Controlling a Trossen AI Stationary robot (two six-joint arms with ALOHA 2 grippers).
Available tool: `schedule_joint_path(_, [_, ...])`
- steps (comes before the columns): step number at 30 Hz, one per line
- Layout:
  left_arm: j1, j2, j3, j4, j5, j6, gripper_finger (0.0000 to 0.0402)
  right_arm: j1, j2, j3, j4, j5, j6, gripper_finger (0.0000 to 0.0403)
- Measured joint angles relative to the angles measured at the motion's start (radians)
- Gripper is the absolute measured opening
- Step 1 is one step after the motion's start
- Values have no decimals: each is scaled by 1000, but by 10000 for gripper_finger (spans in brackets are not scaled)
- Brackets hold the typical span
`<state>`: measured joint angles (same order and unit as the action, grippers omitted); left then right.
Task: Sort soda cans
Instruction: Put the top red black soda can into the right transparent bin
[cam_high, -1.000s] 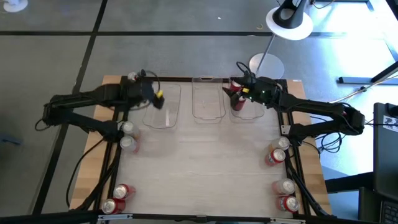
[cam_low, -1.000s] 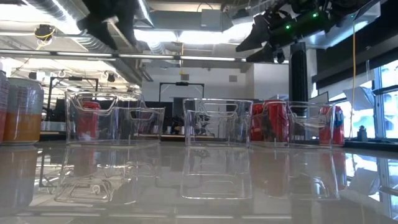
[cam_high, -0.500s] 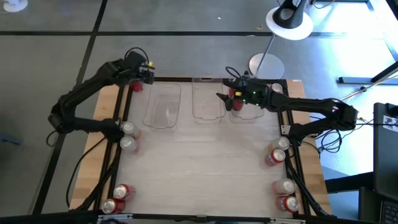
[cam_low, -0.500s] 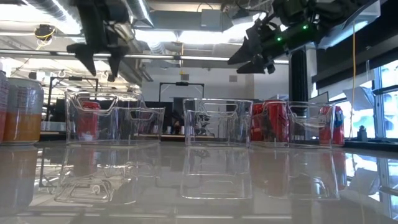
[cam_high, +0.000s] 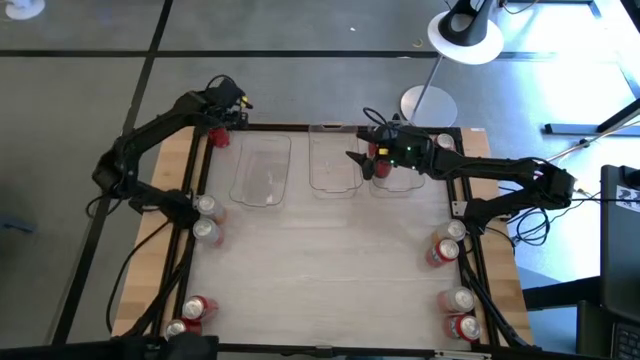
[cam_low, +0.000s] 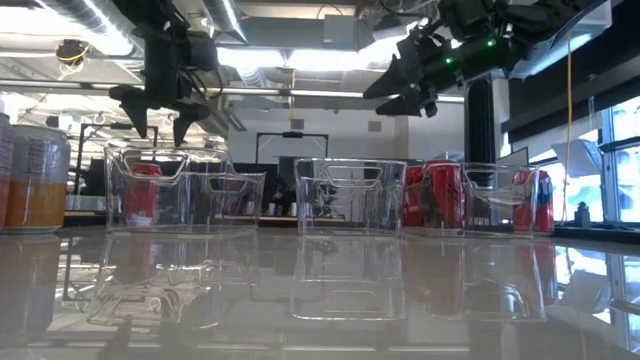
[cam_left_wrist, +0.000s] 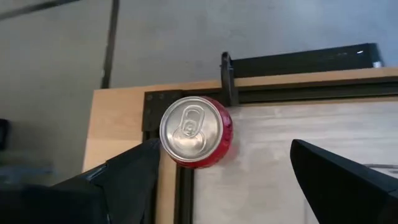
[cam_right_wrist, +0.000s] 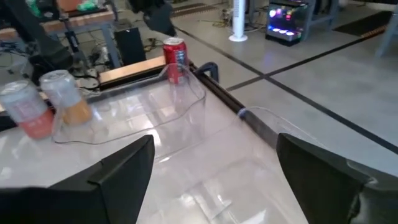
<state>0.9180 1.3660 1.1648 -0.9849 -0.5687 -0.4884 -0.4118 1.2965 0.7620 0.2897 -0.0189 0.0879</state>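
Directly below the left gripper (cam_left_wrist: 217, 186), at the far left corner of the surface (cam_high: 320, 270), stands a red can (cam_left_wrist: 195, 131) — upright, silver top and pull tab facing up, on the pale board just inside the dark frame rail (cam_left_wrist: 298, 62). The gripper hangs above it with fingers spread wide and nothing between them.

Rigid and smooth, the can looks likely to slip under a light pinch and to dent if squeezed hard; whether it is full cannot be told. The safe hold is across the cylinder wall at mid-height, fingers on opposite sides, not on the rim or tab. Standing beside the rail, it may tip when nudged.

The right gripper (cam_high: 358, 158) hovers over the gap between the middle bin (cam_high: 334, 165) and the right bin (cam_high: 398, 175), also wide open and empty. Red cans (cam_low: 440, 195) already stand in the right bin. Beside the left gripper lies the left bin (cam_high: 262, 170), apparently empty.

More cans (cam_high: 205, 218) wait in pairs along both side edges, well away from either gripper. The surface is glossy — cans will slide on it. Beyond it are grey floor, a lamp stand (cam_high: 428, 103) and desks with equipment.
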Motion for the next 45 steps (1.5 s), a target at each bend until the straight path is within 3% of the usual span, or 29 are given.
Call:
schedule_joint_path(10, [-13,85,0,15,-165,-77,347,0,11,-5,-3,-72,-4,337])
schedule_joint_path(22, [8,166,0,17,-178,-87,347,53,11,-5,-2,-105,-36,337])
schedule_joint_path(38, [22,314,0,2,-192,-58,347,92,11,-5,-25,-66,-56,337])
schedule_joint_path(45, [22,307,4,-23,-113,10,347,92,11,-5,-26,-60,-56,337])
